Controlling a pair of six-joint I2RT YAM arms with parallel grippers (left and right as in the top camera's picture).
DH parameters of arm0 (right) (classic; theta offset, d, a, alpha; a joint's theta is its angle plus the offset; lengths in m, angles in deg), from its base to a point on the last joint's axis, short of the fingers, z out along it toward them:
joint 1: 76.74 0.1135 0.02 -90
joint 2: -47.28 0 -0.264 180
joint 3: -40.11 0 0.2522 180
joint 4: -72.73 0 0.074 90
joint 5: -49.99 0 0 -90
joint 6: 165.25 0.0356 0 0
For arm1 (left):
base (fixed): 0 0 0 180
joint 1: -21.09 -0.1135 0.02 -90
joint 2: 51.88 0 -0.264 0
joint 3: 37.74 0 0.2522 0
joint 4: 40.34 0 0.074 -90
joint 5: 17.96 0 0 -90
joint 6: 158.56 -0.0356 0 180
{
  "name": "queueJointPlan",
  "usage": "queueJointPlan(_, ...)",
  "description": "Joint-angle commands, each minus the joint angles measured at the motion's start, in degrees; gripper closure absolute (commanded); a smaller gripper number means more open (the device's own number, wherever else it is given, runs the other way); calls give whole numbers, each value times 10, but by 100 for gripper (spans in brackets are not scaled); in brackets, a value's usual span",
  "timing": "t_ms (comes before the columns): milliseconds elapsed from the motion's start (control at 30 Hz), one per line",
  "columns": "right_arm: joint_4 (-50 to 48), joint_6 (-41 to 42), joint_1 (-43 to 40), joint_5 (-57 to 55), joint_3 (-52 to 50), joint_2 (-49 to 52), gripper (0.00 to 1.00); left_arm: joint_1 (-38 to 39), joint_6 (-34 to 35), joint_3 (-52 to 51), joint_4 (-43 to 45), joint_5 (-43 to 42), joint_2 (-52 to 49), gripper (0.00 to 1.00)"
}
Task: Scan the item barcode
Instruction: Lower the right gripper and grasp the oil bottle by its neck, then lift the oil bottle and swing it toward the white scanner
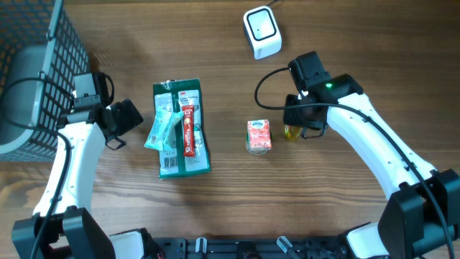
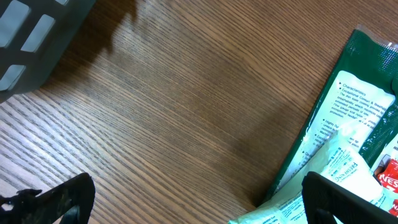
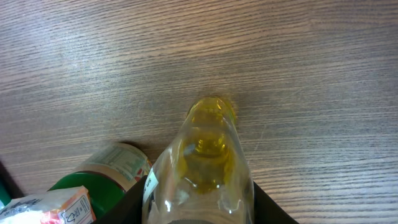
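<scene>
Right gripper (image 3: 200,202) has its two dark fingers (image 3: 272,214) closed in on a clear plastic bottle of yellow liquid (image 3: 208,158). One finger lies against each side of the body, and the neck points up toward the wrist camera over the brown wood-grain table (image 1: 345,57). From overhead the bottle sits just to the right of a small red-and-white carton (image 1: 259,137), near it but not touching. The carton stands around the middle of the table.

To the left of the carton, well apart from it, lies a flat dark green packet with a white printed label (image 1: 202,147). A pale green sachet (image 1: 162,129) and a slim red stick pack (image 1: 188,129) rest on top of it, side by side. Further left of the carton, just past the packet's edge, the left gripper (image 2: 200,202) is over bare wood with its jaws spread wide and nothing between them. Its wrist view catches the packet's corner at the right.

Beyond the carton, toward the far edge of the table, sits a white box-shaped barcode scanner (image 1: 261,32). Far to the left of the carton, in the far corner, stands a grey plastic basket (image 1: 68,43) with slotted sides
</scene>
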Motion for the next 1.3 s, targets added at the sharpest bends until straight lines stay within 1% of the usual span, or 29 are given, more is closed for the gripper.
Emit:
queueJointPlan(0, 0, -6, 0, 20, 2, -2, 66, -3, -1, 9, 1, -3, 9, 0)
queueJointPlan(33, -1, -25, -8, 47, 4, -15, 72, -3, -1, 9, 1, -3, 9, 0)
queueJointPlan(100, 1, -41, -24, 78, 4, -38, 89, -3, -1, 9, 1, -3, 9, 0)
queueJointPlan(133, 2, -50, -36, 102, 4, -53, 92, -3, -1, 9, 1, -3, 9, 0)
queueJointPlan(300, 7, -119, -117, 276, 4, -131, 92, -3, -1, 9, 1, -3, 9, 0)
queueJointPlan(467, 24, -251, -216, 559, 4, -203, 92, -3, -1, 9, 1, -3, 9, 0)
queueJointPlan(600, 45, -304, -236, 684, 4, -211, 96, -3, -1, 9, 1, -3, 9, 0)
queueJointPlan(733, 49, -304, -236, 743, 4, -211, 96, -3, -1, 9, 1, -3, 9, 0)
queueJointPlan(900, 60, -301, -236, 781, 4, -211, 96, -3, -1, 9, 1, -3, 9, 0)
queueJointPlan(1267, 61, -300, -236, 781, 4, -211, 96, -3, -1, 9, 1, -3, 9, 0)
